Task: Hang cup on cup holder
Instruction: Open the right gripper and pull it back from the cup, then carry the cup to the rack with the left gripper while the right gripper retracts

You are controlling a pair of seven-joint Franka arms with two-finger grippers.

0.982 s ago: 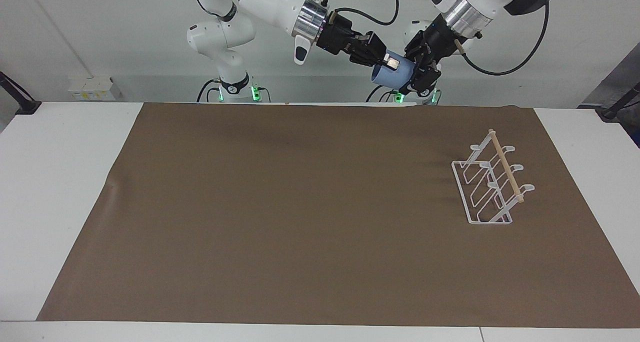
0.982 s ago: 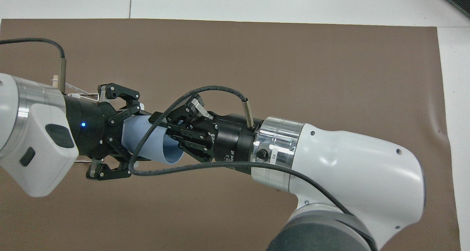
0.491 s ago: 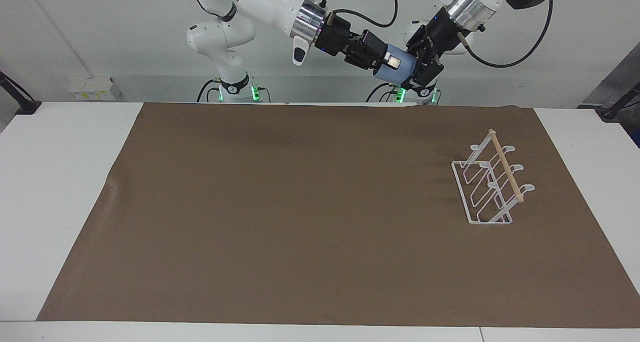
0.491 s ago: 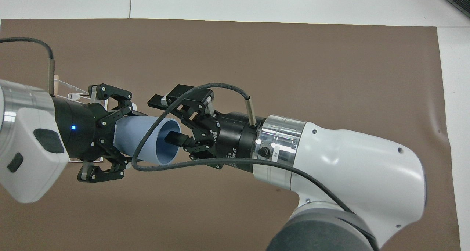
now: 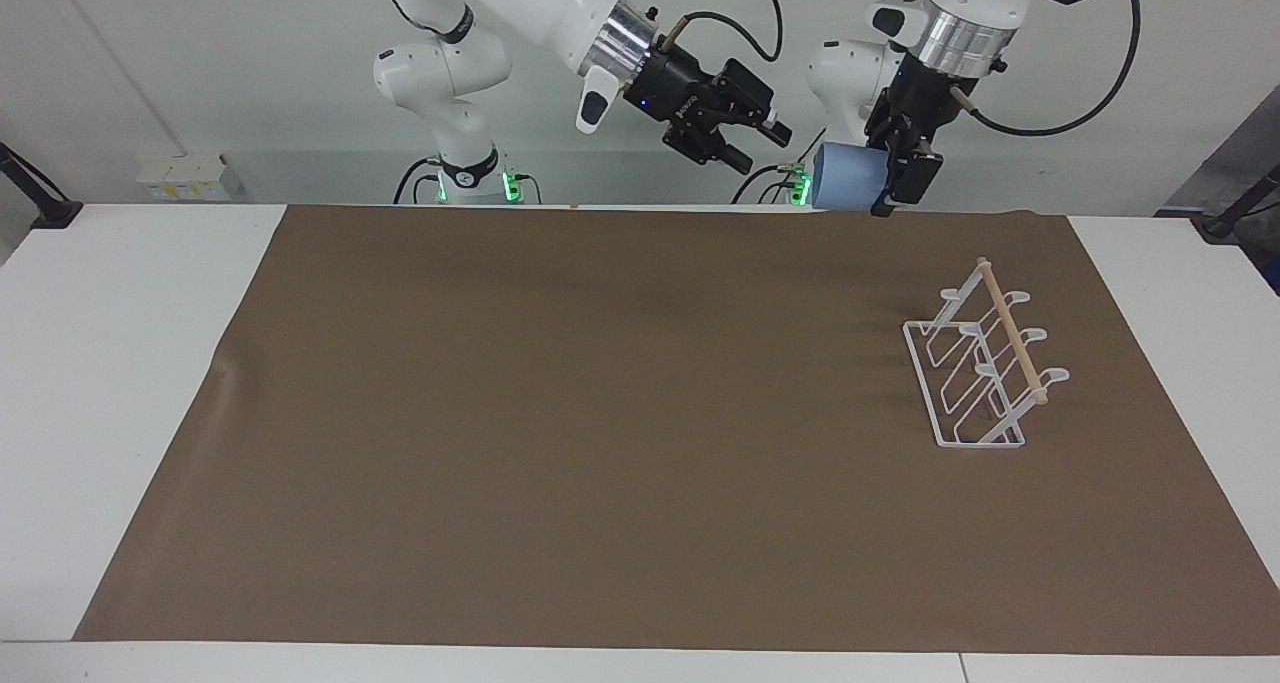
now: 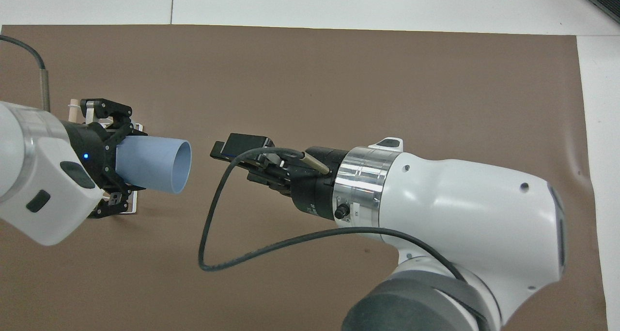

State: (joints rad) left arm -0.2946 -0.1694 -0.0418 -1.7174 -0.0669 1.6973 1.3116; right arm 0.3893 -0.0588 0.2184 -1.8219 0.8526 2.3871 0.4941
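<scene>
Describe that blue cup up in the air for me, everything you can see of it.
The cup is a plain, matte light-blue tumbler, plastic by its look, with no handle, tapering toward its base. It lies on its side in the air above the brown mat, its open mouth facing the right gripper, which is apart from it. The left gripper is closed on its base end.

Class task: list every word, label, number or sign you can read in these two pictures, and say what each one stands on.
None can be read.
The cup is plain.
The cup holder carries no label.
The brown mat is unmarked.
</scene>
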